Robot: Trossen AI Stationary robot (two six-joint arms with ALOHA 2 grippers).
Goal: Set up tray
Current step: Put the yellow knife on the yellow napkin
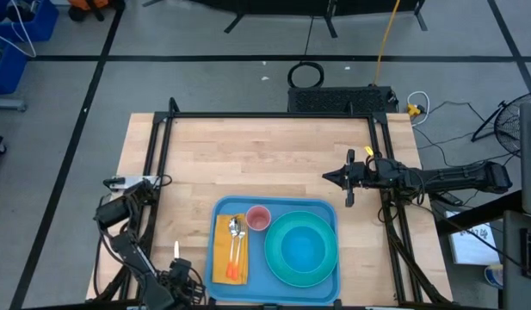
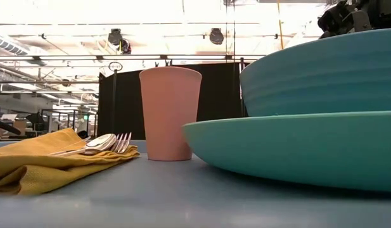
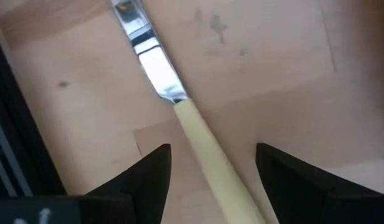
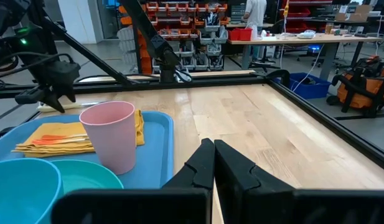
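The left gripper [image 1: 176, 269], fingers spread, straddles a cream-handled knife [image 3: 179, 118] lying on the table [image 1: 274, 155]; the tray [image 1: 330, 211] sits at the near edge, holding napkin [image 1: 222, 250], cup [image 1: 259, 218] and bowl [image 1: 302, 250]; the right gripper [image 1: 330, 176] hovers beyond it, fingers pressed together

Matt blue plastic tray [image 1: 327, 213], light wood table [image 1: 265, 155], yellow cloth napkin [image 2: 37, 161].

Knife [image 3: 179, 118] handle end cut off
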